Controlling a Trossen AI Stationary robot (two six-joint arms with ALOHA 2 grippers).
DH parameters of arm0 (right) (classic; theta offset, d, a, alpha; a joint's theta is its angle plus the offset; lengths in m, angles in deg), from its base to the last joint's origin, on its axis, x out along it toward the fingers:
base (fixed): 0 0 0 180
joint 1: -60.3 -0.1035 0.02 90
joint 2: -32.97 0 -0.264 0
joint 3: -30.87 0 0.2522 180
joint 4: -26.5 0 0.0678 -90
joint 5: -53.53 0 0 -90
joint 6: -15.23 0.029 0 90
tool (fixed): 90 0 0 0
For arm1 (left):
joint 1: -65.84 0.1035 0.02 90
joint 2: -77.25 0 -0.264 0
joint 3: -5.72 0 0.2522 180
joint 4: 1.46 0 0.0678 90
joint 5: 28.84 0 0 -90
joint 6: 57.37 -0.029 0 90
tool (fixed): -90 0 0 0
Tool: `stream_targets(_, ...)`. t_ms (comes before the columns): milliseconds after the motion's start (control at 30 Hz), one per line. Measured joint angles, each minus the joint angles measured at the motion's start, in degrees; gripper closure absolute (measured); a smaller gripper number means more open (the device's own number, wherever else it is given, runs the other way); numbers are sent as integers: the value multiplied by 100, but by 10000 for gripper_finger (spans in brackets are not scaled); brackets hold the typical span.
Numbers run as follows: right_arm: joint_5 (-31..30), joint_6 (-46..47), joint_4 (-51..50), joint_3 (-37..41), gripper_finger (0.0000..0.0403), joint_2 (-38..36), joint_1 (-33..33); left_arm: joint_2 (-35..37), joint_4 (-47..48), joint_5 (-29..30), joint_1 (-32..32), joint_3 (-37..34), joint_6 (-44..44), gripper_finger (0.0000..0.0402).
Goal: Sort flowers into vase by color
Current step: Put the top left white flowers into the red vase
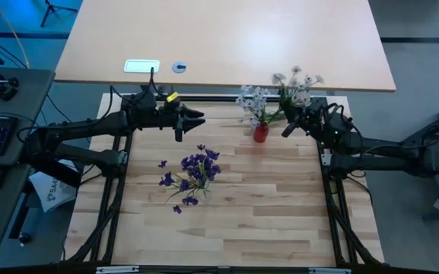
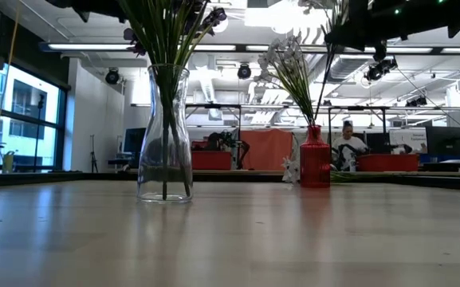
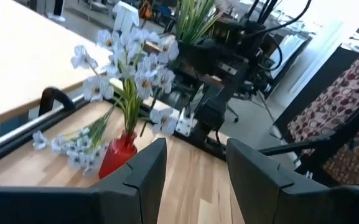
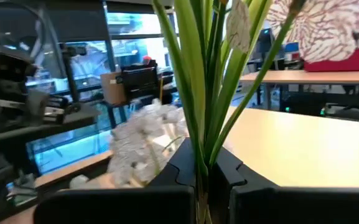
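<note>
right gripper (image 1: pixel 287 128) is up at the far right side of the counter (image 1: pixel 227 221), just beside the red vase (image 1: pixel 261 133), and its fingers (image 4: pixel 219 171) are pinched tight on a bunch of green stems (image 4: pixel 207 81). in the right wrist view those stems run straight up out of the clamp, and from above the white blossoms (image 1: pixel 299 80) of that bunch fan out beyond the counter's far edge. next to it the red vase stands upright, already carrying a sprig of pale bluish-white flowers (image 1: pixel 251 99) that leans toward the left arm's side. in the left wrist view a few more pale blossoms (image 3: pixel 73 149) lie low beside the vase's base.

over to the left gripper (image 1: pixel 196 119), hovering above the far left part of the counter, well apart from the red vase and pointing toward it. its fingers (image 3: pixel 145 171) are spread with nothing between them, and the vase shows just past them.

in the middle of the counter sits a clear glass vase (image 2: pixel 164 135), upright, full of purple flowers (image 1: pixel 192 171) on green stems; from above you only see the purple cluster spreading out. one small purple bit (image 1: pixel 177 208) shows just apart from the bunch on the near side.

across the room, in the low view, a person (image 2: pixel 347 143) sits at a desk behind the red vase.
</note>
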State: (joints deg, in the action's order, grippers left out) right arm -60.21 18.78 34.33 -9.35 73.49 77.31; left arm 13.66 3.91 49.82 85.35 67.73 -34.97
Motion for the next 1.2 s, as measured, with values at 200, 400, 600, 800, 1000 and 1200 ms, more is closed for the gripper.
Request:
stream_targets(200,8,-149,268,0,402,0,164,-2,-61,205,-2,0,0,245)
stream_targets(400,15,-223,106,-4,402,109,266,-2,-56,313,-2,0,2,245)
stream_targets(600,132,-206,97,-4,402,626,263,-2,-54,314,-2,0,2,245)
stream_targets(800,218,-101,121,-4,399,960,263,-2,-51,316,-2,0,0,245)
stream_targets(1000,233,61,-411,-7,367,988,261,-2,-48,672,-2,0,0,245)
stream_targets(1200,583,973,-875,-37,274,990,257,-2,-47,732,-2,0,-191,245)
